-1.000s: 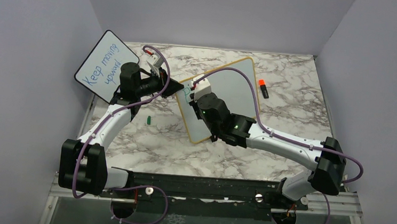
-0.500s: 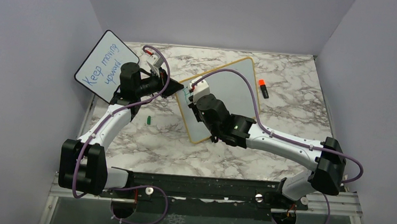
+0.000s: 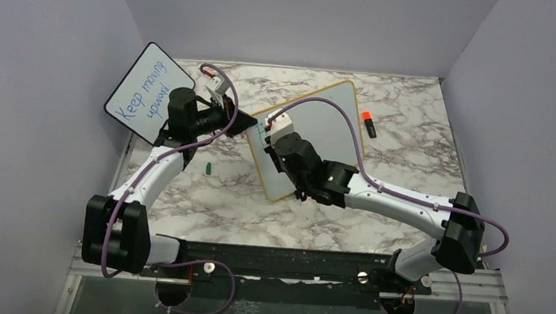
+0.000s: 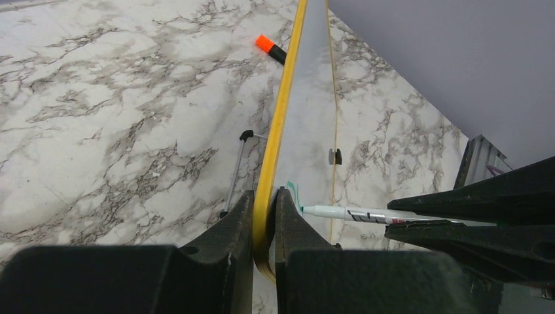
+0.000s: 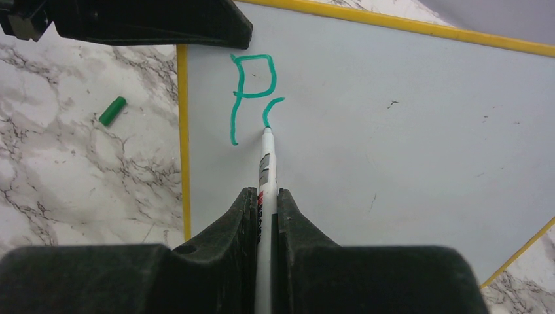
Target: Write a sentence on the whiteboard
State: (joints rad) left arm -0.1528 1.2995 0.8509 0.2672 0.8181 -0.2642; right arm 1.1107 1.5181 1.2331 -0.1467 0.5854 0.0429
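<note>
My right claw is nipped tight on the barrel of a green marker, the pen running straight out ahead of it with its tip touching the whiteboard. The sentence so far is one finished letter P and a short hooked stroke just right of it, up in the board's top left corner — the tip rests at the foot of that hook. From there the bare white runs off to the right of the claw, so I judge the coming strokes must travel that way, across the pen's long axis and not along it. My left claw is clamped on the board's yellow frame beside that same corner, steadying it — the right arm is the one placed to write. The board stands tilted near the middle of the counter, its long side reaching toward the back right corner.
</note>
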